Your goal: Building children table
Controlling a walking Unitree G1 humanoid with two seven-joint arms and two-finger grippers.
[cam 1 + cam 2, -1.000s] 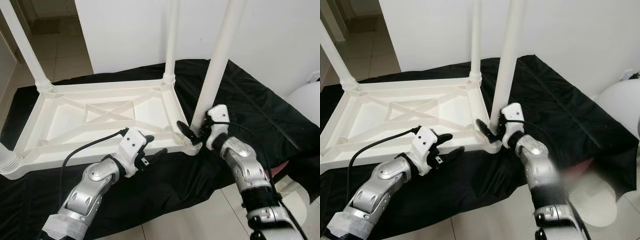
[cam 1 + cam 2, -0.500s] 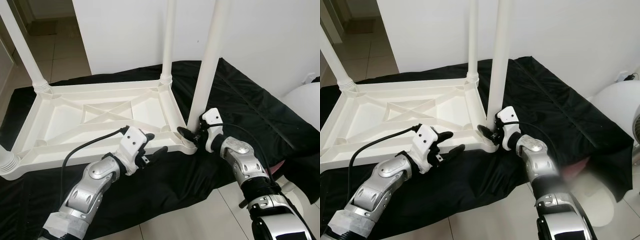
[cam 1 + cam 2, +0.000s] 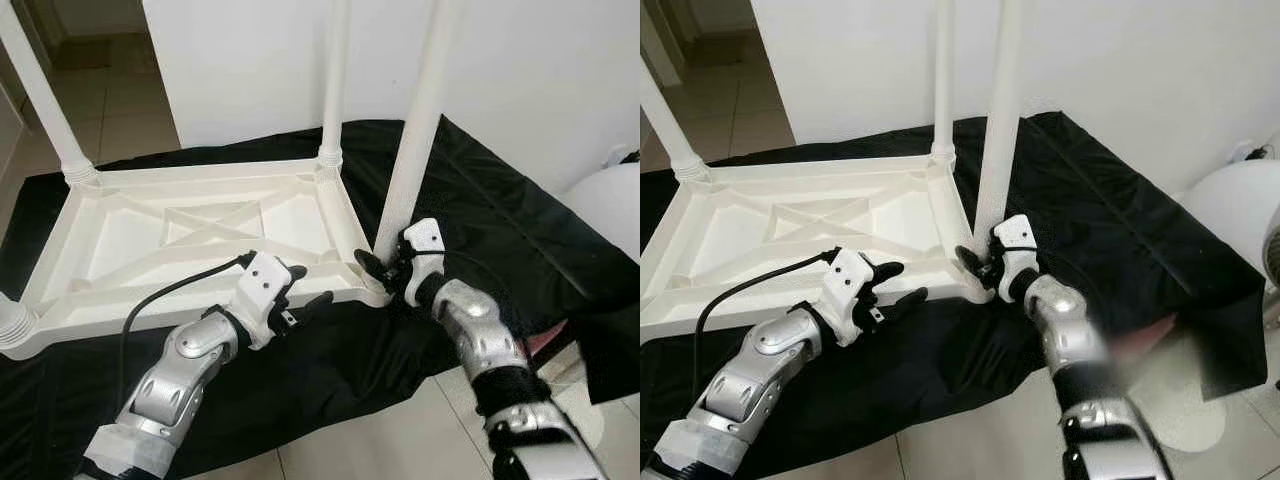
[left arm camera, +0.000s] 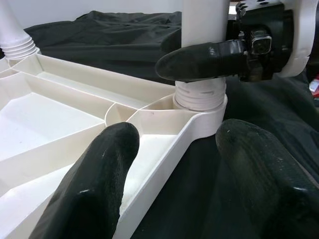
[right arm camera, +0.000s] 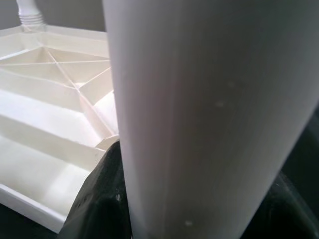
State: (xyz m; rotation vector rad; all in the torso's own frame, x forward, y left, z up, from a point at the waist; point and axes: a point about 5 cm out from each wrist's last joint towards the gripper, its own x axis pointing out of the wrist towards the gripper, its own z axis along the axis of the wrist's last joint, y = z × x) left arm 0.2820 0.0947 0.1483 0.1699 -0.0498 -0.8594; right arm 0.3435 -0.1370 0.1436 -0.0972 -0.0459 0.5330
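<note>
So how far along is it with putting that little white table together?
Nearly done, it seems. The upside-down table top lies on a black cloth with legs standing in its corners. The right gripper is clamped round the base of the near-right leg, probably seating it. The left gripper hovers open by the rim. Turning it upright remains.

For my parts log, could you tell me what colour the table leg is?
White; the table leg shows best in the left eye view.

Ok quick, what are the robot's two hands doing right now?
Left gripper: open, holding nothing, at the upside-down table top's near edge.
Right gripper: closed around the white table leg, just above its corner socket.
</note>
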